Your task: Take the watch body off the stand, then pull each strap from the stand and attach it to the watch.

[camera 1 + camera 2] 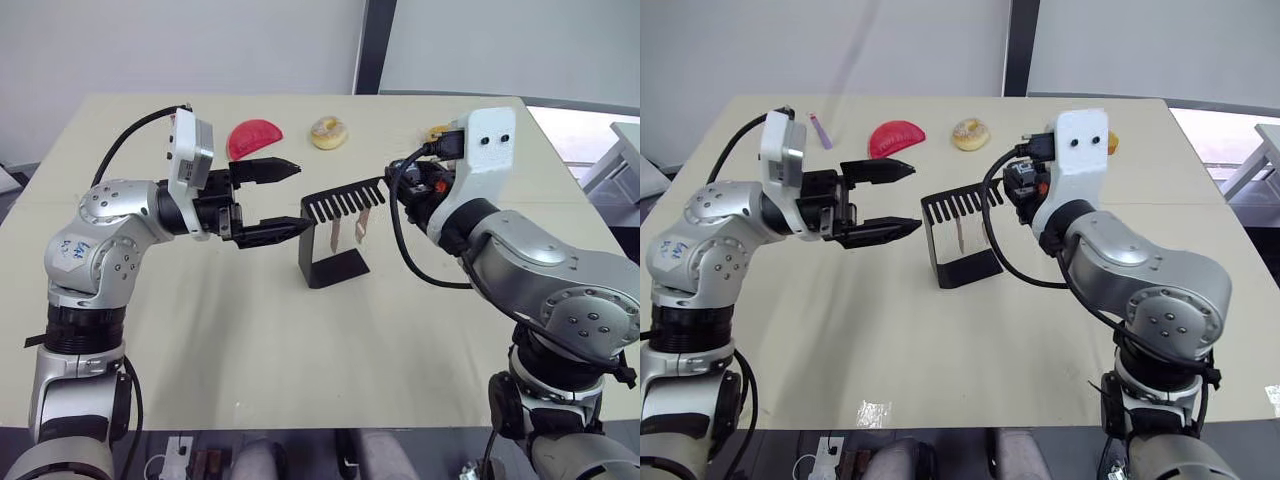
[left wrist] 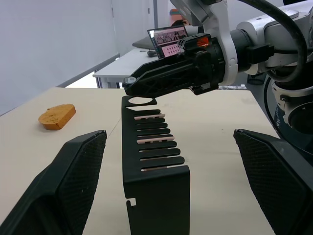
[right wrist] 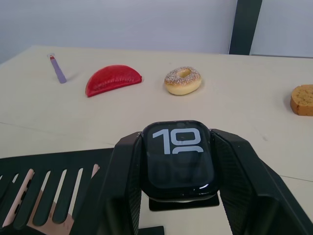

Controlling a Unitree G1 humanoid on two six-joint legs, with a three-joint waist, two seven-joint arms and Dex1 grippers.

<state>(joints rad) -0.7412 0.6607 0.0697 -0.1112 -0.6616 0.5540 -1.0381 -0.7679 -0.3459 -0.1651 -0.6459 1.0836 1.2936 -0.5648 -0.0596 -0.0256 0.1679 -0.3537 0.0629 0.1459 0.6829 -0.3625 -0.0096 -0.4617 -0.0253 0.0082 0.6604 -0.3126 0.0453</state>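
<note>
Blk stand [image 1: 335, 235] w/ pale pink straps [image 1: 336, 234]; blk watch body [image 3: 178, 156], white digits; red slice [image 3: 113, 80].

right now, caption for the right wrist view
Right gripper shut on the watch body above the stand.

Silver arms, seemingly ribbed black fingers [image 2: 63, 181]

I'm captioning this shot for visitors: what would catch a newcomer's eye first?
Most striking is the watch body, its screen showing white digits, clamped in the right claw just above the round-hole end of the black stand at mid-table. Two pink straps hang in the stand's slots, and the left claw gapes open at the stand's other end.
</note>
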